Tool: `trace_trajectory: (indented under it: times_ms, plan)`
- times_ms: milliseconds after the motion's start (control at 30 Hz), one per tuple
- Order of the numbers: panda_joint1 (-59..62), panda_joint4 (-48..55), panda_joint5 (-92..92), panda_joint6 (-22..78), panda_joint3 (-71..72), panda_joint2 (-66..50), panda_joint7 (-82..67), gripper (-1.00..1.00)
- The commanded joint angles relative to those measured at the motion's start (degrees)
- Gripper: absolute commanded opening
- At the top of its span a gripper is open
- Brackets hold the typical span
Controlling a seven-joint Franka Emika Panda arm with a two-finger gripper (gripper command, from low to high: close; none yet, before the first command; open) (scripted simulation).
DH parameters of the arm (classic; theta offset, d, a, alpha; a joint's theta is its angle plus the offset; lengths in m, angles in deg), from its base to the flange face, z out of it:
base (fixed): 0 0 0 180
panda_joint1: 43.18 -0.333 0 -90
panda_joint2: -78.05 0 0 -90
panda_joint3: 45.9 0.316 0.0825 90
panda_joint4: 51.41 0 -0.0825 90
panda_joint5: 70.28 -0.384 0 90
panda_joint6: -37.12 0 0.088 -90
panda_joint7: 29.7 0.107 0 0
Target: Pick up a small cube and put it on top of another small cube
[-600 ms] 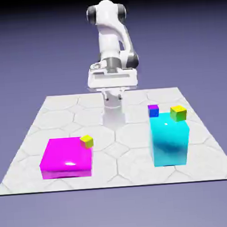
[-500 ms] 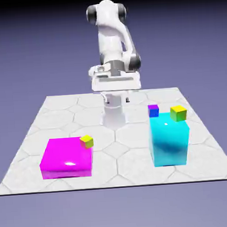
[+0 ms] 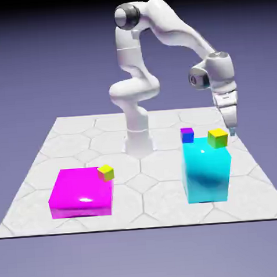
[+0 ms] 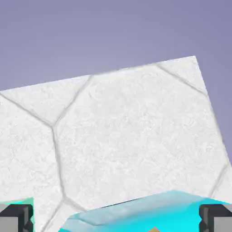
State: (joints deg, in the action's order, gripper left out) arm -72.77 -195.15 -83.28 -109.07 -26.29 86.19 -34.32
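Teal-green cube (image 4: 30,202), partly seen beside the big cyan block (image 3: 206,174).
In hand view, its corner shows to the left of the cyan block, partly behind a fingertip; rest hidden, and it can't be made out in exterior view. Claw (image 3: 232,131) wide open, nothing held, just beyond the cyan block. Cube probably light, stiff, not fragile; smooth faces might slip. Best taken square across two opposite side faces, low enough for full pad contact, top left free.

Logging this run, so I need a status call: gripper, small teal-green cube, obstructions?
Gripper open, nothing gripped. Teal-green cube partly hidden behind hand view's left fingertip. Big cyan block close by, may crowd the approach.
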Motion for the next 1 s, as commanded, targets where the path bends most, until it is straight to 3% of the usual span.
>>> trace_trajectory:
  times_ms: [0, 300, 867, 967]
  plan:
    - [-0.45, 0.03, 0.13, 0.11, 0.66, -0.74, -2.5, 0.0]
    - [-4.23, 0.16, 1.38, 0.96, 6.5, -7.36, -24.92, 0.0]
    - [2.09, -10.33, 12.04, -10.16, 11.67, -15.4, -67.28, 0.0]
    - [3.22, -11.35, 13.4, -12.61, 11.67, -14.39, -67.86, 0.0]
